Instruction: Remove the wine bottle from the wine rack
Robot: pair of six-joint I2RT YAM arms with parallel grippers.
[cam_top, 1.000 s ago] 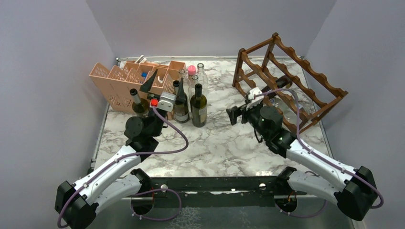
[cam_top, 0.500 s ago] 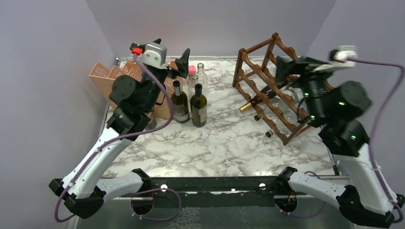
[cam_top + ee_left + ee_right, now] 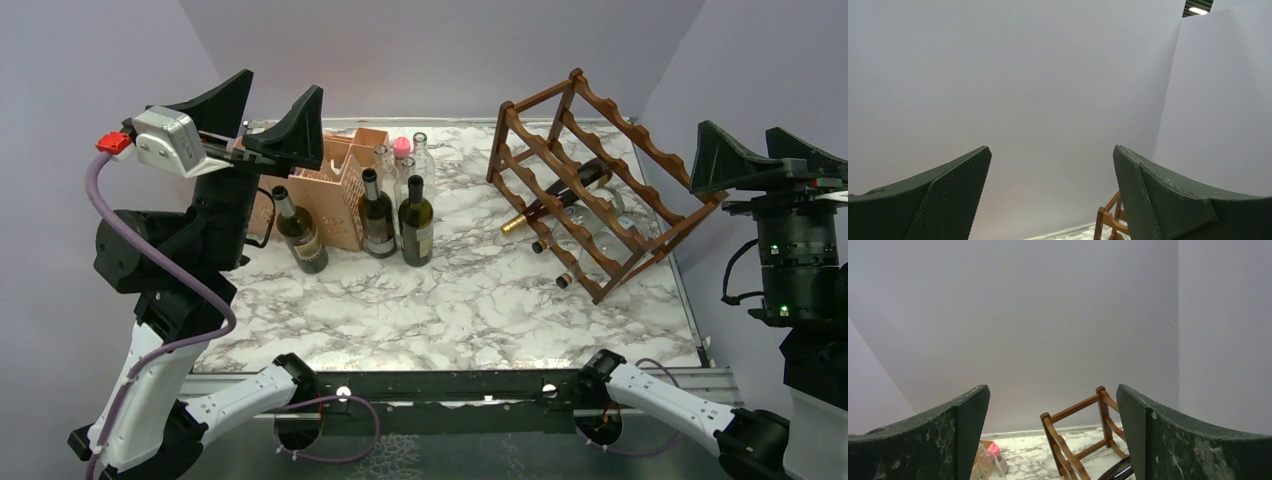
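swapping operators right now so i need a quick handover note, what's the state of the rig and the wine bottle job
Left claw: open, empty, raised high over the table's left side.
Right claw: open, empty, raised high at the right edge.
Wine rack: back right of the marble table. A dark wine bottle lies in it, gold-capped neck sticking out the front.
Off the rack: three dark bottles stand upright by the peach organiser.
Left to do: lift that bottle off the rack; neither claw is near it.
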